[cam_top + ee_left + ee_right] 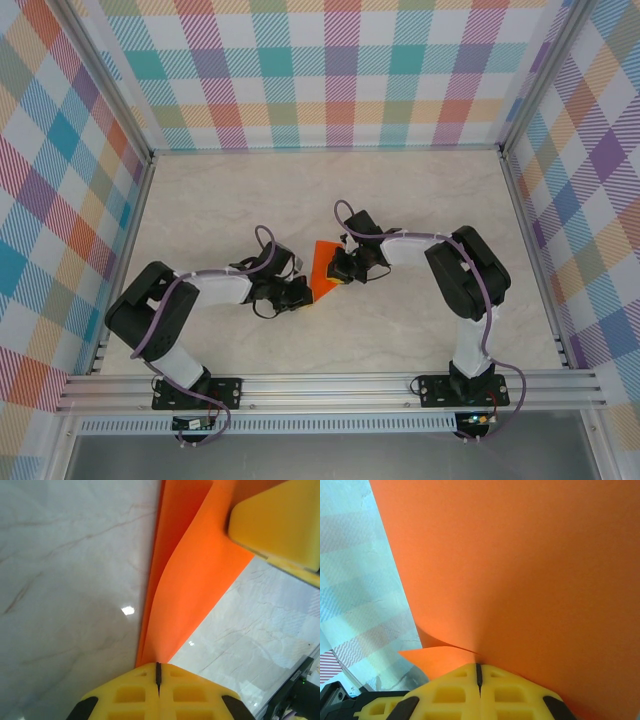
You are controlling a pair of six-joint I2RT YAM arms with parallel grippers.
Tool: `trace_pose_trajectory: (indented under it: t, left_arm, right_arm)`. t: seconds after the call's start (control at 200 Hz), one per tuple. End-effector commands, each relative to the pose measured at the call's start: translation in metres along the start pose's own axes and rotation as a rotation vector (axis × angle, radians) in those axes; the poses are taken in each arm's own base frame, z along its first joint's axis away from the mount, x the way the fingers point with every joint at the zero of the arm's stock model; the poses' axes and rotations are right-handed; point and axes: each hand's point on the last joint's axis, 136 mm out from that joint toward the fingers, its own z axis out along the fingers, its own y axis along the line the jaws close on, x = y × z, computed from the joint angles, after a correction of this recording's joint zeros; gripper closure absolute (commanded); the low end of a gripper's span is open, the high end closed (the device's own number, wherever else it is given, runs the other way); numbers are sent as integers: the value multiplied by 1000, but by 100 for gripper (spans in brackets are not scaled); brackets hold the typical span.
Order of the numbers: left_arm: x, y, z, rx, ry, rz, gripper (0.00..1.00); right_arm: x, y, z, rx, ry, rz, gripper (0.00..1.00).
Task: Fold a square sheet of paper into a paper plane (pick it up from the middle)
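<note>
**Operator:** Where is the sheet sitting right now?

**Inspector:** Your square sheet of paper (322, 266) is standing tilted over the middle of the table (430, 200). It is sitting between your two arms, in front of the checked walls (330, 70). Whether its lower edge is touching the marbled top, I cannot tell.

**Operator:** What is the left side doing?

**Inspector:** Your left gripper (300, 295) is clamping the sheet at its near end. In the left wrist view its yellow fingers (131, 692) are pressing tight together with no gap showing. The orange paper is rising from the tips in two layers, one bowing away from the other.

**Operator:** And the right?

**Inspector:** Your right gripper (342, 268) is gripping the same sheet from the opposite side. In the right wrist view its fingers (451, 694) are pressing shut on the paper's edge. The broad orange face is spreading above them, and a small pointed flap is curling out just left of the tips.

**Operator:** How are the two grippers sitting relative to each other?

**Inspector:** They are sitting near each other with the sheet between them. In the left wrist view, one yellow finger of your right gripper is showing at the upper right, lying against the paper.

**Operator:** What shape is the paper taking?

**Inspector:** It is showing as a bent, doubled orange panel.
</note>
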Motion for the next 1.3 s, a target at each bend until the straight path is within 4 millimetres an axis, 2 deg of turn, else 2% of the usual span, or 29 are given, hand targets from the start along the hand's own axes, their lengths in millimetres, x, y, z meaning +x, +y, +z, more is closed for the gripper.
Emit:
trace_pose_trajectory:
  t: [0.0,0.095,0.24,0.335,0.455,0.64,0.795,0.98,1.135,1.225,1.295]
  left_arm:
    - [22,26,-8,-106,69,-25,100]
    - [10,4,-17,-60,39,8,100]
    - [-17,-44,-34,66,-49,48,100]
    - [-29,-54,-34,80,-81,45,100]
    - [-34,-49,-17,62,-55,21,100]
    - [-28,-46,12,64,16,18,100]
    - [-20,-25,27,13,52,1,100]
    - [4,11,26,-77,84,-28,100]
    - [30,35,14,-139,123,-53,100]
    - [37,37,2,-156,124,-43,100]
    - [34,28,-9,-147,104,-18,100]
  right_arm:
    - [21,-70,18,246,49,108,100]
    - [21,-70,17,246,49,107,100]
    - [21,-70,17,249,50,106,100]
    - [21,-70,17,250,51,107,100]
    - [21,-68,17,246,54,105,100]
    - [20,-67,17,245,57,101,100]
    - [21,-69,18,250,61,102,100]
    - [23,-76,19,272,60,109,100]
    - [23,-81,18,291,58,110,100]
    - [23,-81,18,292,59,101,100]
    - [22,-78,17,283,58,87,100]
